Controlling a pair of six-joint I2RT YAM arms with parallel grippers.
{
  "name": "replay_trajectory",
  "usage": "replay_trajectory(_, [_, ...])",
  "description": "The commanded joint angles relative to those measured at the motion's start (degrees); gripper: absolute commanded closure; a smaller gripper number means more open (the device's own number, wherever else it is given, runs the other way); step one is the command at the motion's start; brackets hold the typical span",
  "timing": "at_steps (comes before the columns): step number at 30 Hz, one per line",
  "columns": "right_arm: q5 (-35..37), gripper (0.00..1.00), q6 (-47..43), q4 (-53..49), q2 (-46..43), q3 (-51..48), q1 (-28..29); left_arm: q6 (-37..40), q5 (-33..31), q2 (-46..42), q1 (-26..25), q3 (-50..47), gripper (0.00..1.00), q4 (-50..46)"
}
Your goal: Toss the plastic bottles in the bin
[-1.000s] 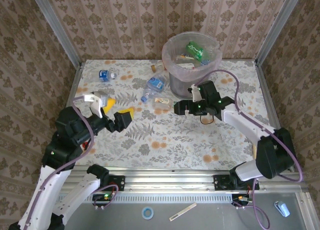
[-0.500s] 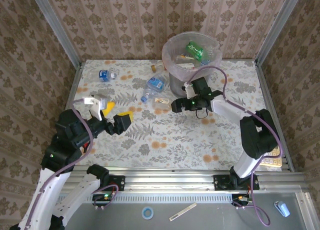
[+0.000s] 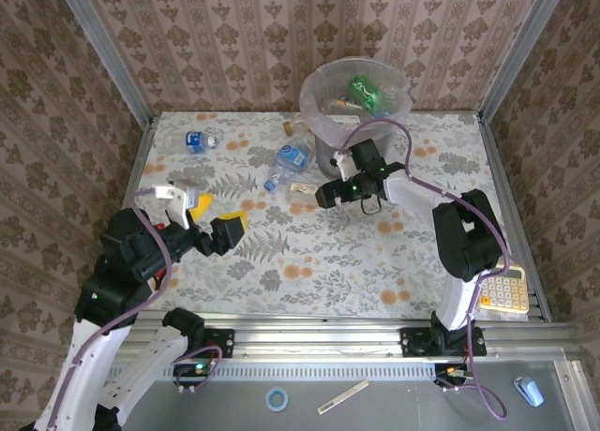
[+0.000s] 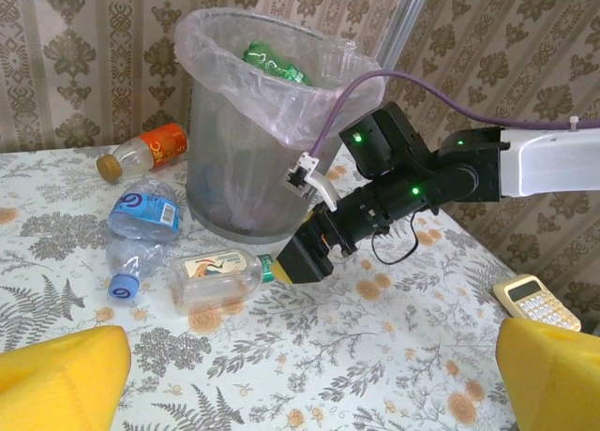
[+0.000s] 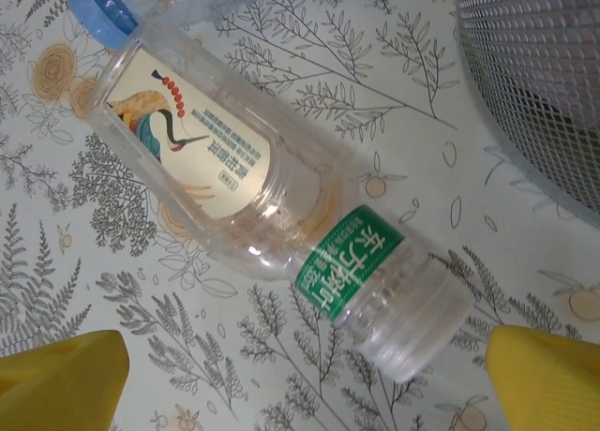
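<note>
1. Left gripper: well to the left of the bin and nearer the arm bases. Yellow pads spread wide, nothing between them.
2. Blue-label bottle: clear, lying far left of the bin near the back wall. Its print is too small to read.
3. Orange-label bottle: lying just left of the bin by the back wall, tan cap pointing away from the bin. Lettering not legible.
4. Blue-logo bottle: clear, crushed, lying left of the bin, with a white ring mark on a blue label.
5. Blue cap: at the neck end of item 4, on the side away from the bin.
6. Crane-label bottle: clear, lying on its side left of the bin's foot. The cream label bears a crane picture and small Chinese print, and a green band carries white Chinese characters. Its long axis runs level across the table, with the green-banded end towards the right gripper.
7. Right gripper: low at the bin's foot, jaws wide apart, holding nothing. The banded end of item 6 lies in front of the opening.
8. Bin: grey mesh with a pale bag liner, at the back wall. A green bottle lies inside.
9. Table: open floral surface towards the arm bases from the bin.
10. Calculator: at the table's right edge.
</note>
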Motion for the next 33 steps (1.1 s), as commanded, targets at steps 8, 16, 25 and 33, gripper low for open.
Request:
replay_trajectory(8, [-2.2,0.03,-1.5,0.3,3.7,1.3,1.3,-1.2,-0.7,-1.4,0.1,-0.1,0.00,-0.9])
replay_trajectory(16, [-3.1,0.06,-1.6,1.7,3.0,-1.4,2.8,-1.3,-0.7,-1.4,0.1,-0.1,0.00,-1.0])
replay_trajectory(25, [-2.4,0.08,-1.4,2.9,2.0,-4.2,4.7,-1.6,-0.9,-1.5,0.2,-0.6,0.00,-0.6])
replay_trajectory(33, [0.1,0.13,-0.4,0.6,6.1,0.5,5.0,-2.0,-0.8,-1.4,0.3,-1.0,0.00,-0.6])
